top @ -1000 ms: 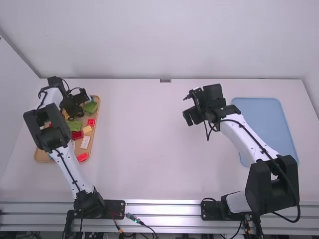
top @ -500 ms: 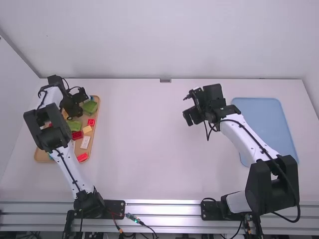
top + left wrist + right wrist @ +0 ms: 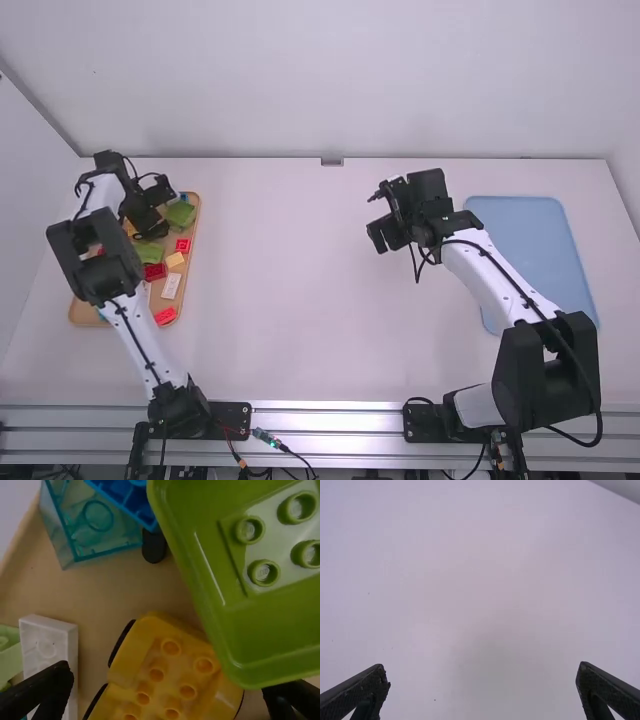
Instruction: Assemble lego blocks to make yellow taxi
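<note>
Tray [image 3: 86, 316] at the far left holds the loose bricks, and your left gripper [image 3: 175, 680] is over its far part, fingers spread wide with nothing clasped. Between and below those fingers you have the yellow car base [image 3: 165, 662], studs up, black wheels [image 3: 120, 642] at its flanks. It looks like your likely first piece: stiff, light, smooth plastic that should bear a firm pinch, though it may roll or skid if you nudge it. Take it squarely across the body's flanks; pads on the wheels would give you a poor hold. Watch the green piece [image 3: 235, 630] beside it, whose rounded edge comes close to one finger and could snag; the white brick [image 3: 47, 640] is near the other. Further right in the tray, you have red bricks [image 3: 154, 272] and a small yellow block [image 3: 175, 260], perhaps useful for the taxi's upper part. Your right gripper [image 3: 482, 670] hangs over the white table [image 3: 300, 300], fingers apart, nothing in them, and past it is the blue mat [image 3: 530, 240], at the far right
</note>
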Robot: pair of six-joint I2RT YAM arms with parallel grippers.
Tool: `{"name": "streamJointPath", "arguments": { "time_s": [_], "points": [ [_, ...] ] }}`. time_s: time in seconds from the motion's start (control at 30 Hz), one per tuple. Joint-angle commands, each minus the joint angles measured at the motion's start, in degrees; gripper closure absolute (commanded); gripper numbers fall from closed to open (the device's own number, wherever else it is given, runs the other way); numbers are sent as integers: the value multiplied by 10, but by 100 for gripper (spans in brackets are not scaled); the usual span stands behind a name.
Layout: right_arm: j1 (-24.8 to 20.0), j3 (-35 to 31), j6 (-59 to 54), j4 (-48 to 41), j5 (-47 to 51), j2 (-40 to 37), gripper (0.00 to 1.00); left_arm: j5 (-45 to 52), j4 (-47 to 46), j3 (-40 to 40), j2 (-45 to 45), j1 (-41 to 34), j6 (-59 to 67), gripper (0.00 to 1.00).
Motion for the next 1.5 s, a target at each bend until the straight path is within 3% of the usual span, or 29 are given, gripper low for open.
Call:
{"name": "streamJointPath", "arguments": {
  "time_s": [0.0,0.27,0.83,1.07,1.27,1.37,1.47],
  "points": [
    [2,19,2,-3,-3,2,1,42,-8,13,11,17,15,1],
    [2,19,2,10,-11,2,1,79,-33,13,11,21,49,0],
    [2,19,2,8,-18,2,1,86,36,-45,11,18,46,3],
    [2,19,2,7,-19,2,1,91,31,-45,11,18,41,25],
    [2,19,2,5,-19,2,1,75,33,-45,11,18,36,37],
    [2,19,2,4,-19,2,1,66,34,-45,11,18,33,51],
    [2,19,2,4,-19,2,1,66,38,-45,11,18,26,54]
  ]
}}
